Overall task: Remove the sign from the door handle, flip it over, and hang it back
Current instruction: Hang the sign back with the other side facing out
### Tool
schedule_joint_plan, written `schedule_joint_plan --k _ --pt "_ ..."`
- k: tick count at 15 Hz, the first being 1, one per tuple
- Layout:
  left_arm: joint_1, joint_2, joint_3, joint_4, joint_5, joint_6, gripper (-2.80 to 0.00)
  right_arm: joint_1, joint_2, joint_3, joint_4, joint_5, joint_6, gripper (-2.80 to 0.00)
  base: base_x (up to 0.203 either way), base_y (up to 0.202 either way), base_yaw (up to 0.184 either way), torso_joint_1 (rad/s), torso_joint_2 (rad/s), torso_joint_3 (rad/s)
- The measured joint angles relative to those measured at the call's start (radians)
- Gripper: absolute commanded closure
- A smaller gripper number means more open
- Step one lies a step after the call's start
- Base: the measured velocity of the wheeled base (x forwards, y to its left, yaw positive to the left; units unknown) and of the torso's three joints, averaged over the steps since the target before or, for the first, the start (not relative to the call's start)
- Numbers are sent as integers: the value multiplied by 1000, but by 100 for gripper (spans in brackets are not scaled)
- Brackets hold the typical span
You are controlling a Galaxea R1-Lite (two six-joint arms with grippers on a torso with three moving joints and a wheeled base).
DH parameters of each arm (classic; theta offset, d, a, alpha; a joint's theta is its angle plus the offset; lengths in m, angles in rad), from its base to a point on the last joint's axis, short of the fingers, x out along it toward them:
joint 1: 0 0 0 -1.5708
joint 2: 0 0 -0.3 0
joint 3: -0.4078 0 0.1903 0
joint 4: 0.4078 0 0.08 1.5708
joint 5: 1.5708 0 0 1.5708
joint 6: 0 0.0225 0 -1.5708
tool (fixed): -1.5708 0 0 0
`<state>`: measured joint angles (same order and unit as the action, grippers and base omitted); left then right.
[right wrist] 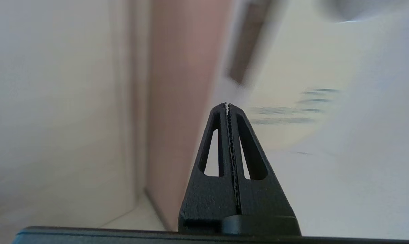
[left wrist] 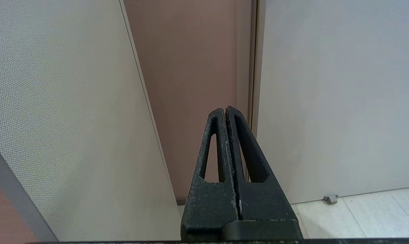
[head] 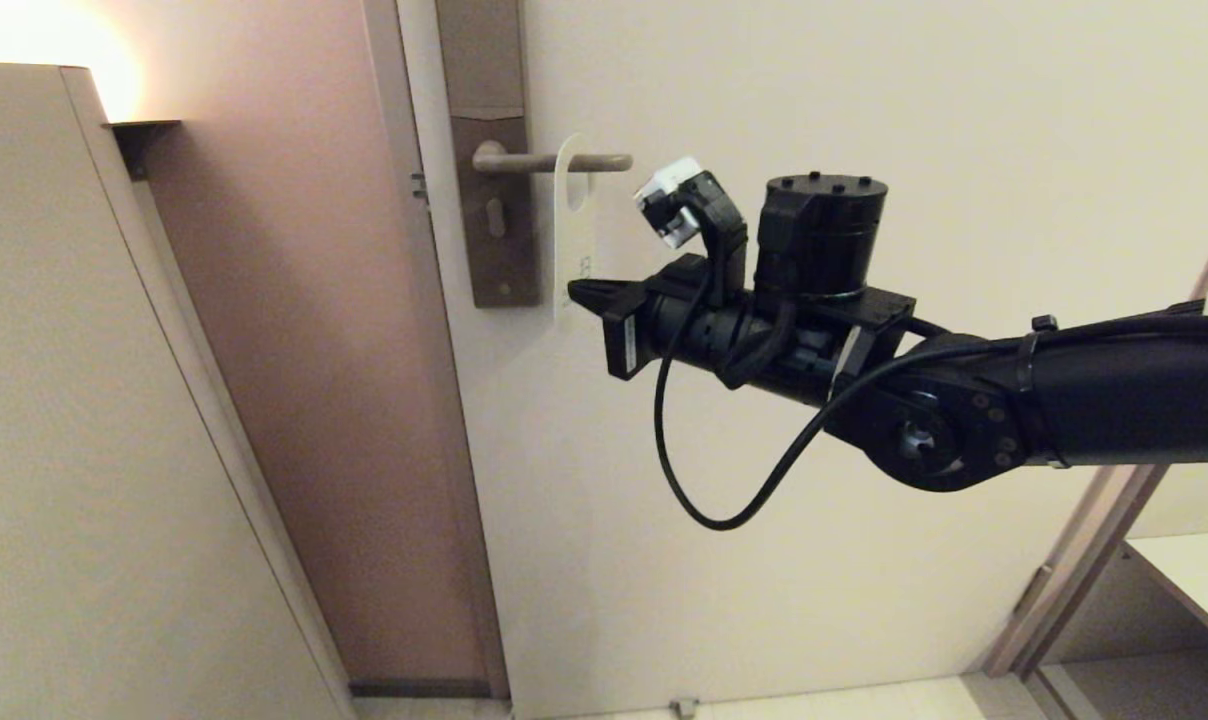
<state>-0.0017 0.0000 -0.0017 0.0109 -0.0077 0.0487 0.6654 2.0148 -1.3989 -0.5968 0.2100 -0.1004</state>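
The white sign (head: 572,230) hangs by its oval hole on the door handle (head: 554,161), a slim grey lever on a brown backplate (head: 494,200). The sign is turned nearly edge-on in the head view. My right gripper (head: 576,291) reaches in from the right, shut, with its tip against the sign's lower end. In the right wrist view the shut gripper (right wrist: 226,104) has nothing between its fingers, and the sign (right wrist: 292,128) lies close beside them, blurred, with teal lettering. My left gripper (left wrist: 224,109) is shut and empty, low down, pointing level at the brown wall strip beside the door's edge.
A tall beige panel (head: 84,400) stands at the left, with a brown wall strip between it and the pale door (head: 764,560). A small door stop (head: 682,706) sits on the floor. Shelving (head: 1184,580) is at the lower right.
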Motion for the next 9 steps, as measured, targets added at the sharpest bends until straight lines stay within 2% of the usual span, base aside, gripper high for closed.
schedule_joint_plan --k 4,9 --pt "0 0 0 0 0 0 0 -46 6 -27 -2 -10 -4 0 0 0 0 0 0 0" --pt "0 0 0 0 0 0 0 -54 109 -179 -12 -67 -6 0 0 0 0 0 0 0"
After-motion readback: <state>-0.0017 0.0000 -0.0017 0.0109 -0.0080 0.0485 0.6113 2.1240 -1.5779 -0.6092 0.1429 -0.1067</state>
